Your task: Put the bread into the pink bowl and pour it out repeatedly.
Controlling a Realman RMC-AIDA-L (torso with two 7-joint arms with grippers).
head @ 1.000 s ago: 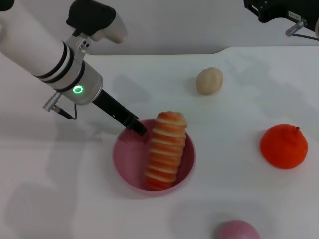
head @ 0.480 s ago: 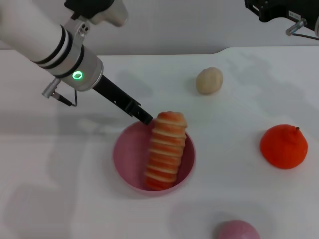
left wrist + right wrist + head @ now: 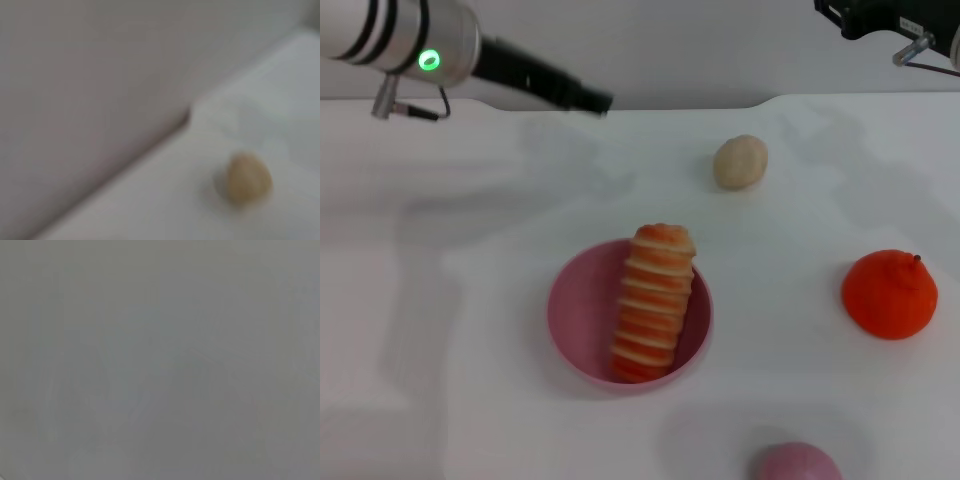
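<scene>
I've got the bread point(image 3: 653, 305) lying in the pink bowl point(image 3: 576, 315) at lower centre of the head view, its striped top up, one end resting on the far rim and the other down against the near wall. My left gripper point(image 3: 588, 99) is up in the upper left of the frame, clear above the counter point(image 3: 470, 300) and well apart from the bowl; I can't tell how its fingers stand. The right gripper point(image 3: 890, 25) sits parked at the upper right corner, state unreadable too. A small beige bun point(image 3: 740, 162) lies above the bowl, an orange point(image 3: 889, 294) at right, a pink rounded object point(image 3: 797, 463) at the bottom edge.
</scene>
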